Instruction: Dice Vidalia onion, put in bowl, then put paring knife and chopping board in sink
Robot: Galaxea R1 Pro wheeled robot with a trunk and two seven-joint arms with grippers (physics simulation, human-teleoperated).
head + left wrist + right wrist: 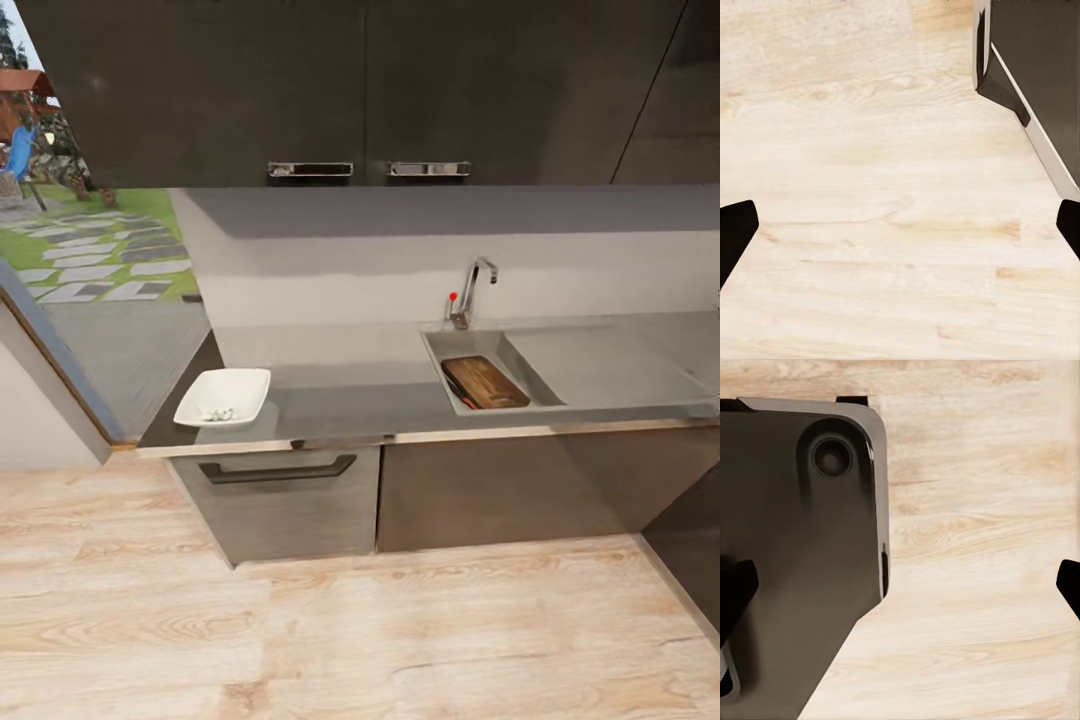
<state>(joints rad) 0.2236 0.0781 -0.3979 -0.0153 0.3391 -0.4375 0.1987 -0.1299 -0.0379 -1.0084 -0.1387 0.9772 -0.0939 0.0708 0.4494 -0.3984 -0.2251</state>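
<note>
One bowl (223, 397) on countertop (340, 405); one chopping board (486, 381) in sink (455, 345).

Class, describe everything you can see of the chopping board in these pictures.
The chopping board is a brown, wooden-looking rectangle with rounded corners and darker grain streaks. It lies inside the sink basin, angled diagonally and apparently leaning on the basin wall. The paring knife, dark with a red trace, lies along its near-left edge. Its slot handle cannot be made out.
</note>
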